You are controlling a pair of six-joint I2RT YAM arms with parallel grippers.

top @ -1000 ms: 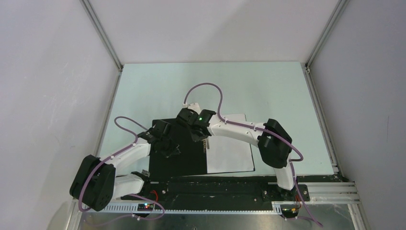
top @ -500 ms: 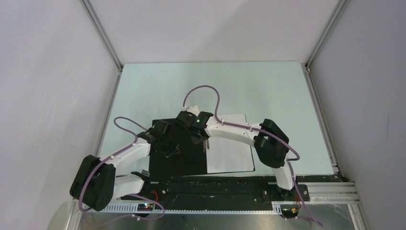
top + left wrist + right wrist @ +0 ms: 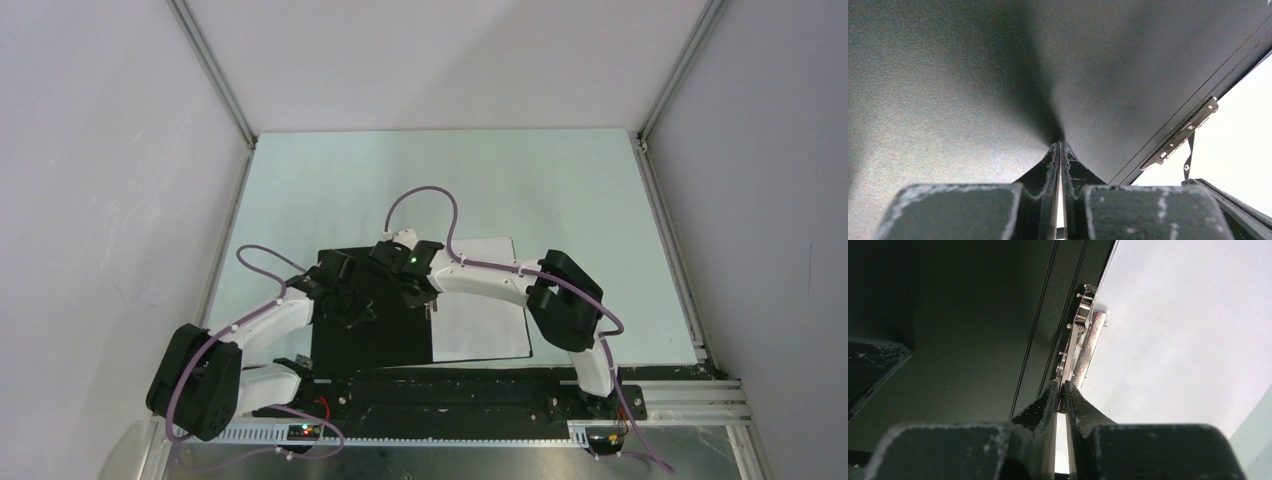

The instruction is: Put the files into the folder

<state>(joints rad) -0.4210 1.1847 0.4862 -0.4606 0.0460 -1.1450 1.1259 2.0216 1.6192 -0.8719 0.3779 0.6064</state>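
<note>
My left claw [image 3: 1060, 148] is pinched nearly shut, its tips pressing the black left half of the open folder [image 3: 372, 338]. My right claw [image 3: 1063, 386], just as narrow, meets the near end of the metal clip [image 3: 1083, 337]. The files [image 3: 487, 322] lie on the folder's right half.

The folder [image 3: 368, 345] lies open on the worktop [image 3: 560, 190], close to the near edge and somewhat left of the middle. The files [image 3: 482, 325] lie on the folder's right leaf and cover it. The spine clip [image 3: 1082, 337] runs down the fold, between the bare left leaf and the files. The left fingers [image 3: 1045, 170] touch the left leaf. The right fingers [image 3: 1047, 400] sit at one end of the clip.
</note>
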